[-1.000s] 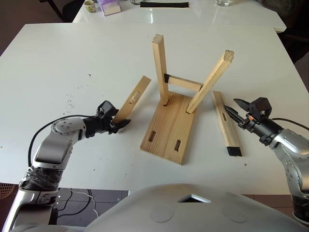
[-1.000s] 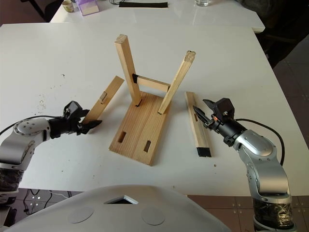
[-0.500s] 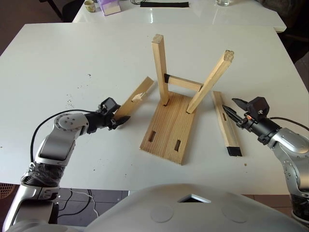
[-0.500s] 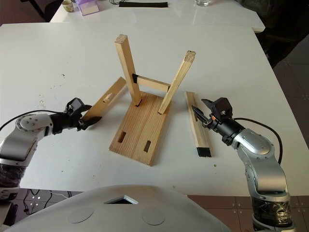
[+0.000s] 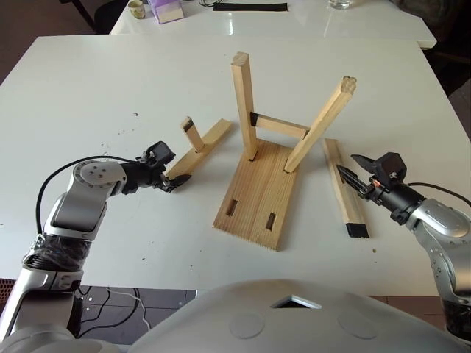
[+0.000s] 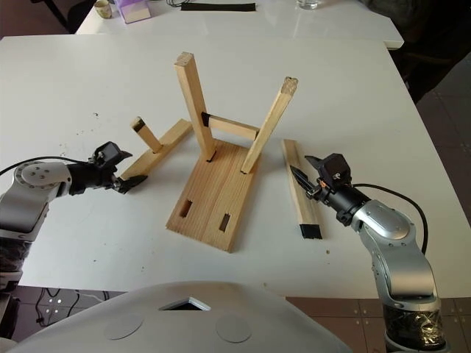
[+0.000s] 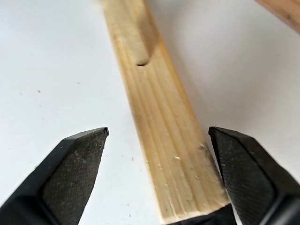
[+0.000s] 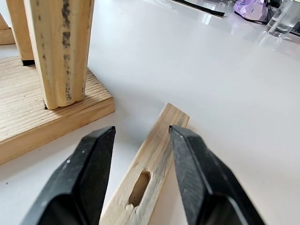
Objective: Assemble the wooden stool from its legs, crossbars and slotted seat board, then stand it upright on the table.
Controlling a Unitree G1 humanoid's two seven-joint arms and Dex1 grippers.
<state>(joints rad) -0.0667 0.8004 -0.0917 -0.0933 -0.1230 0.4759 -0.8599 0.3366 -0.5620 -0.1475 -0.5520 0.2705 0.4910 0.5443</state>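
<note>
The slotted seat board [image 5: 254, 202] lies flat mid-table. Two legs [image 5: 243, 103] [image 5: 322, 123] stand in its far slots, joined by a crossbar [image 5: 280, 129]. A loose leg [image 5: 203, 150] lies left of the board, with a short dark-tipped stub [image 5: 192, 133] sticking up from it. My left gripper [image 5: 174, 181] is open and straddles this leg's [image 7: 159, 131] near end; one finger [image 7: 243, 173] touches the wood. Another loose leg [image 5: 343, 188] with a black end lies right of the board. My right gripper [image 5: 346, 176] is open above it, its fingers [image 8: 93, 164] either side of the slotted end [image 8: 145, 173].
A second white table stands behind, holding a cup [image 5: 137, 9], a purple box [image 5: 166, 10] and a black strip [image 5: 250, 6]. Dark specks [image 5: 107, 156] mark the table at left. The table's front edge runs just below both arms.
The left loose leg has rolled over, so its stub now points upward, and my left gripper shifted slightly left with it. My right gripper edged closer to the right leg.
</note>
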